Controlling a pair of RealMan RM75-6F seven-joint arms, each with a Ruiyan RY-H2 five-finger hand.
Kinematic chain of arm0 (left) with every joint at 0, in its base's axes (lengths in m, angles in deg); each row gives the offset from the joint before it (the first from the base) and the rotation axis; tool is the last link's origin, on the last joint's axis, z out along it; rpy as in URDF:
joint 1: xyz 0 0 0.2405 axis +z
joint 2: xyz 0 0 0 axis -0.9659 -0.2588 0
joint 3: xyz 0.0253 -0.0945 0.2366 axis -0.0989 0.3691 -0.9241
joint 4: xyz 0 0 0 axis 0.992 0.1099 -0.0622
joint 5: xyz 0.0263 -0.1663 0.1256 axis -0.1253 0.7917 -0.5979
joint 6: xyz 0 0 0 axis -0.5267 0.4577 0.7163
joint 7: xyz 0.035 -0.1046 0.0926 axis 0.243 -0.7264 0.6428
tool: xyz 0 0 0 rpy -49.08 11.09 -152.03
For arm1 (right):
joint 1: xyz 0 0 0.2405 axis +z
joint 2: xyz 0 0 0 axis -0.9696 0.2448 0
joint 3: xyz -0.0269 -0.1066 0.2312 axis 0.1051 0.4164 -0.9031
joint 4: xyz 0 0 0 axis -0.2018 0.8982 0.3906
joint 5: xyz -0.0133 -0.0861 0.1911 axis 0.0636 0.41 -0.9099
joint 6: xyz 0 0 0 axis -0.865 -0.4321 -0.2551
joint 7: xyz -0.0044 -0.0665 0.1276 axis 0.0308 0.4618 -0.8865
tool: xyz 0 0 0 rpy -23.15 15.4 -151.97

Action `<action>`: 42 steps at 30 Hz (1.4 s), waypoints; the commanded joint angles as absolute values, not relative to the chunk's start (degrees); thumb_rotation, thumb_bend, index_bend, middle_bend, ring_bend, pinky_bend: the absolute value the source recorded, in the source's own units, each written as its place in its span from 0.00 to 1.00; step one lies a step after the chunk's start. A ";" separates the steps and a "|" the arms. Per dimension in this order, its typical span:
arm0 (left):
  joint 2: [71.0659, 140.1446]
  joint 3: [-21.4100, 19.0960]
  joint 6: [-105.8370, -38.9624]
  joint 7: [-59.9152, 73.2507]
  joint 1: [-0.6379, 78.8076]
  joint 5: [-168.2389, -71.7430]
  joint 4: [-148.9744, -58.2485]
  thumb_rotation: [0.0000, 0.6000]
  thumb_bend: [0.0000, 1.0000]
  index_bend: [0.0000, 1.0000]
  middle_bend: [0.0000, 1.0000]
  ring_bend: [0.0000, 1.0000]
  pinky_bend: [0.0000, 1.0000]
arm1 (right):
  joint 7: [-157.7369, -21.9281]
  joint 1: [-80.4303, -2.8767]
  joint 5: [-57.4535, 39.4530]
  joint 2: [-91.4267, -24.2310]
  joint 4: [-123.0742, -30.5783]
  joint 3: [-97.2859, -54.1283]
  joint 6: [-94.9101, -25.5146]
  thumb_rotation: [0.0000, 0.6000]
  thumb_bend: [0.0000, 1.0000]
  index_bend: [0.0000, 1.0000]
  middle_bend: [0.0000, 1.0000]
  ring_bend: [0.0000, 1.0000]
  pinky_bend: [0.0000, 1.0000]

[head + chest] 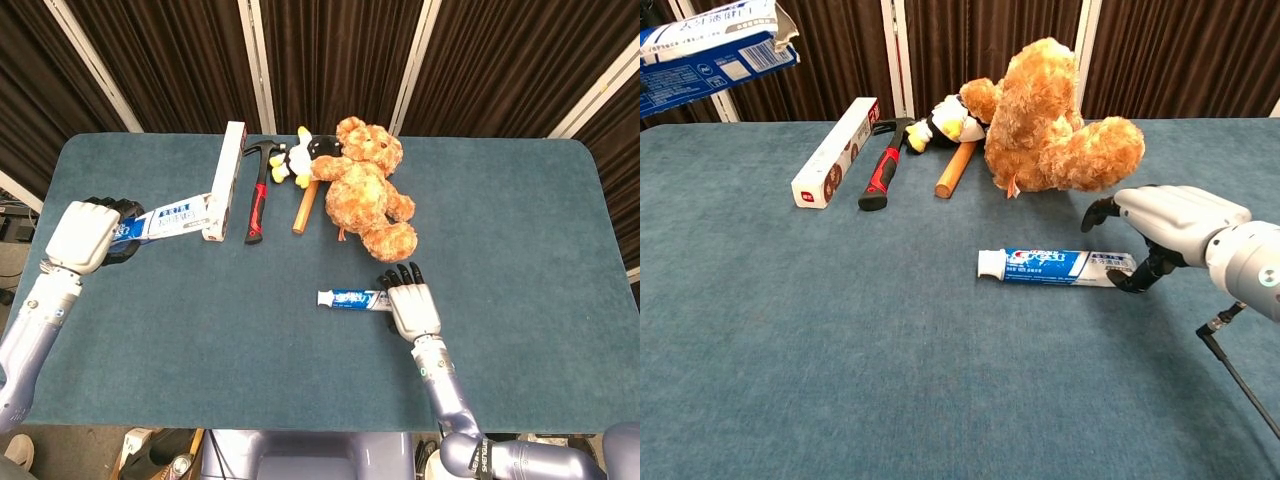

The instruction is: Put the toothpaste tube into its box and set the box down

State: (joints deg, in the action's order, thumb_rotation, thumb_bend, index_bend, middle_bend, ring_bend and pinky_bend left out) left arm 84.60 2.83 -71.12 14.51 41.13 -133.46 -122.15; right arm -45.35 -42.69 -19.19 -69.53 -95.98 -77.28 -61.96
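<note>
The toothpaste tube [353, 298] lies flat on the blue surface [200, 330], in front of the brown teddy bear [368, 190], with its white cap to the robot's left. The right hand [411, 306] is low over the flat end of the tube. In the chest view its fingers [1099, 210] arch over that end and the thumb reaches down beside it, very near or touching the tube. I cannot tell if the hand already grips the tube; the tube rests on the surface.

The left hand [85, 235] is on the left side, raised above the surface, and it holds the blue and white toothpaste box [172, 220] at one end. The box points to the middle of the surface, and in the chest view its open end with a raised flap is visible at the top left.

At the back of the surface lies a long white box [224, 181], and just beside it a hammer with a red and black handle [256, 198]. Next to the hammer is a wooden handle [303, 209], which goes under a small penguin toy [297, 158]. The penguin toy touches the head of the teddy bear. These things are well apart from the toothpaste tube, except the teddy bear, which is near it.
</note>
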 commanded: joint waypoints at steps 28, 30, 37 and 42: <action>85.72 1.77 -71.27 14.67 40.97 -133.93 -121.82 1.00 0.42 0.46 0.52 0.46 0.47 | -52.15 -43.71 -17.40 -71.23 -93.06 -74.69 -62.92 1.00 0.47 0.74 0.36 0.21 0.15; 85.91 1.65 -71.54 14.27 41.08 -134.28 -121.98 1.00 0.42 0.46 0.52 0.46 0.47 | -53.59 -44.19 -15.28 -69.53 -94.93 -74.43 -63.53 1.00 0.47 0.75 0.37 0.21 0.15; 88.18 1.07 -73.91 11.67 41.78 -136.79 -122.63 1.00 0.42 0.47 0.53 0.47 0.48 | -60.85 -46.49 -7.81 -60.55 -101.83 -74.72 -65.97 1.00 0.49 0.78 0.39 0.23 0.20; 90.72 0.54 -74.99 10.80 41.77 -138.43 -123.18 1.00 0.42 0.48 0.55 0.49 0.52 | -65.76 -47.66 -3.96 -53.09 -105.43 -76.25 -67.16 1.00 0.50 0.80 0.42 0.28 0.29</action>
State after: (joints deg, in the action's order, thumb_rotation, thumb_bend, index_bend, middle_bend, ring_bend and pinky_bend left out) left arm 90.02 0.76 -74.68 11.09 41.80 -137.94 -122.90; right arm -62.76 -46.67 -6.29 -56.71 -103.16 -75.23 -66.22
